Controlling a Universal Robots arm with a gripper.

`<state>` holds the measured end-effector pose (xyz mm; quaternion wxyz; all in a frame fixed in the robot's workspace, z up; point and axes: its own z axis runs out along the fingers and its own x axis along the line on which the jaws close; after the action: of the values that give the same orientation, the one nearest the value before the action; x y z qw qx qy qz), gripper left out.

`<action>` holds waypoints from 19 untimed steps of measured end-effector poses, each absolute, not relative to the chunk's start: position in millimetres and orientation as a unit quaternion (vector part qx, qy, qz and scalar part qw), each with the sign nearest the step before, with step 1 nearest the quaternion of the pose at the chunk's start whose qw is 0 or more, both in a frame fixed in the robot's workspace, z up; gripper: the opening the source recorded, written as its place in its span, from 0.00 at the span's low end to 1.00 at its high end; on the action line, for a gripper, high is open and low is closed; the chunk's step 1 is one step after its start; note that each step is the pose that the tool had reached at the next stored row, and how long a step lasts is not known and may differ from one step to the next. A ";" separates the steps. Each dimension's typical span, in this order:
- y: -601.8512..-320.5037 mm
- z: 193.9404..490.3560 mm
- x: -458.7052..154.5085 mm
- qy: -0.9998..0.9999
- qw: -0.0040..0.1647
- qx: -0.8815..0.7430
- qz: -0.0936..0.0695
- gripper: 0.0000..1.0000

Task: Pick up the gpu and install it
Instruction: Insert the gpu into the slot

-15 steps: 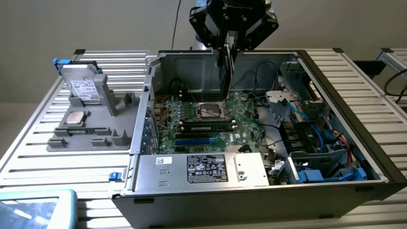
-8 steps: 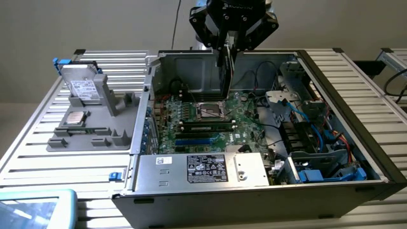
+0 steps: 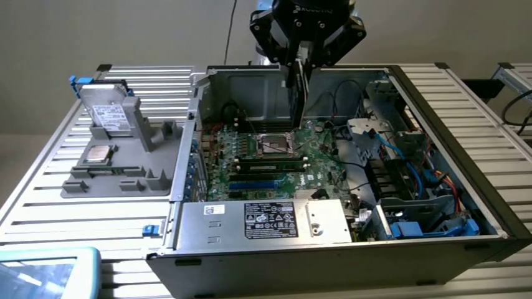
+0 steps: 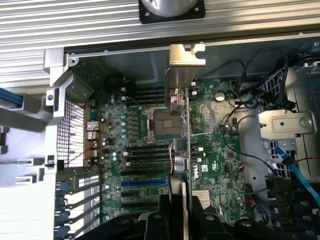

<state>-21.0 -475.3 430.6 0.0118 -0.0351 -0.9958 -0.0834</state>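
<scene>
My gripper (image 3: 298,62) hangs over the open computer case (image 3: 465,112), shut on the gpu (image 3: 297,96). The card hangs edge-on below the fingers, its lower edge just above the motherboard (image 3: 249,159) near the CPU socket (image 3: 275,144). In the wrist view the gpu (image 4: 181,75) shows as a thin edge with its silver end bracket toward the case wall, clamped between my gripper's (image 4: 184,212) black fingers (image 4: 167,210). A blue slot (image 4: 145,182) lies on the board beside the card's line.
A grey fixture (image 3: 124,168) on the exterior view's left holds a silver drive (image 3: 108,112) and a small CPU chip (image 3: 99,154). Inside the case are the power supply (image 3: 266,221), drive cages with blue cables (image 3: 415,187) and loose black wires (image 4: 240,65).
</scene>
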 end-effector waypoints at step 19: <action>-475.3 423.6 -21.0 -0.987 0.016 0.134 -0.081 0.27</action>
<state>-21.0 -475.3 423.6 0.0161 0.1345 -0.9875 -0.0811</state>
